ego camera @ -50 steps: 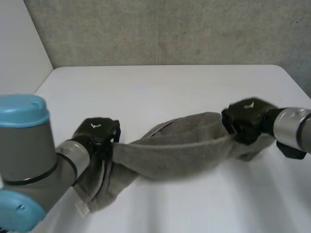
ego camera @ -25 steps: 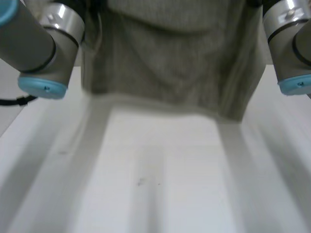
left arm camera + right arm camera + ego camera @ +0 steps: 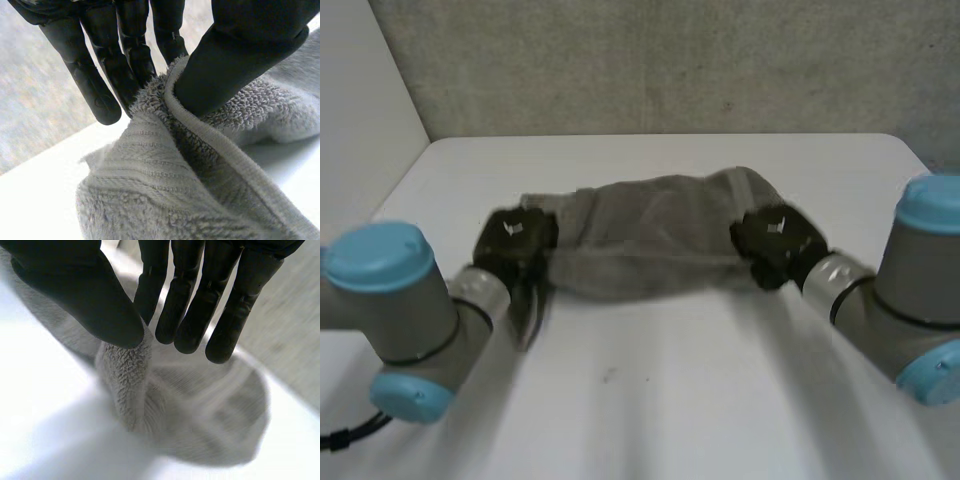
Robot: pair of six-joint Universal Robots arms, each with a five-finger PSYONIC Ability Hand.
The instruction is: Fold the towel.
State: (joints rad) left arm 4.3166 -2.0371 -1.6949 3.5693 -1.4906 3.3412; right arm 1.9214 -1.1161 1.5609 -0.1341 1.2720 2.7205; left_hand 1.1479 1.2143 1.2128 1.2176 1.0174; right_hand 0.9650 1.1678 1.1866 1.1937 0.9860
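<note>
Pinching a bunched grey towel [image 3: 650, 235] at its 9 o'clock end between thumb and fingers of the left hand [image 3: 515, 238] and at its 3 o'clock end likewise with the right hand [image 3: 775, 238], stretched between them over the white table [image 3: 670, 390].

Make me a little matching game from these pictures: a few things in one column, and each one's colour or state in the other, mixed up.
Things:
1. towel
2. left hand
3. right hand
4. table

Descriptions:
a. white, under everything else
b. thumb and fingers pinch the towel's right end
c. grey, bunched, stretched between both hands
d. thumb and fingers pinch the towel's left end

Pairs: 1-c, 2-d, 3-b, 4-a
</note>
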